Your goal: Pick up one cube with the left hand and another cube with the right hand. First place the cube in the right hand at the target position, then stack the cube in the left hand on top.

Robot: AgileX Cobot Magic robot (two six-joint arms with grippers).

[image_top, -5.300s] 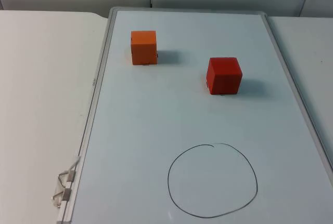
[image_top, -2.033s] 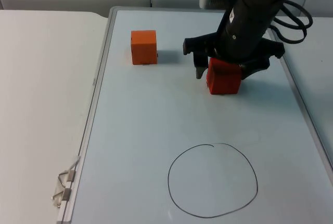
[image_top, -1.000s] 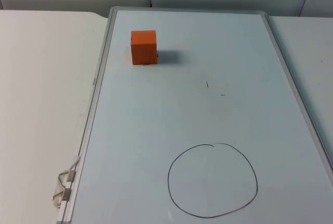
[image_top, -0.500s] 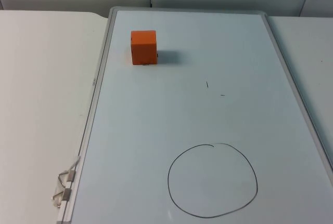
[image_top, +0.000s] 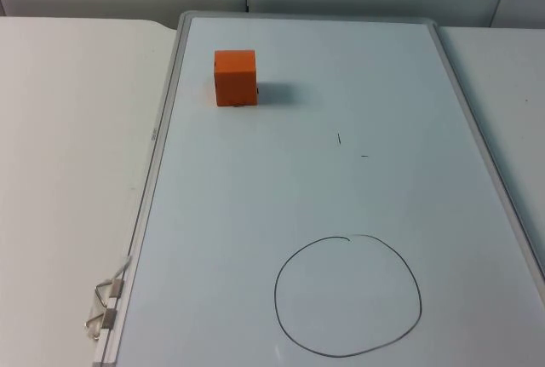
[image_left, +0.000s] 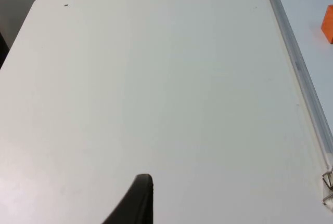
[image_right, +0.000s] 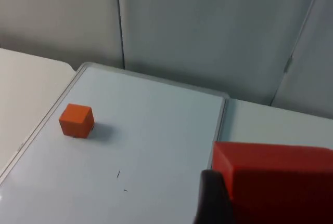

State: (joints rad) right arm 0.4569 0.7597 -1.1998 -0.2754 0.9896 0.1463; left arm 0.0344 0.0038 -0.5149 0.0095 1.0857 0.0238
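An orange cube [image_top: 235,77] stands at the far left of the whiteboard [image_top: 255,214]; it also appears in the left wrist view [image_left: 328,24] and the right wrist view [image_right: 76,120]. A black drawn circle [image_top: 347,295] marks the board's near middle and has nothing inside it. My right gripper [image_right: 270,206] is shut on a red cube [image_right: 276,169], held high toward the board's near right side. My left gripper [image_left: 139,203] waits over the bare white table, left of the board.
The whiteboard has a raised metal frame [image_top: 162,154]. Two binder clips [image_top: 102,309] sit at its near left edge. Two small pen marks [image_top: 339,138] remain where the red cube stood. A grey partition wall [image_right: 208,26] closes the far side.
The right gripper came down around the red cube, closed on it and lifted it out of the top view. Over the last second nothing has moved on the board.
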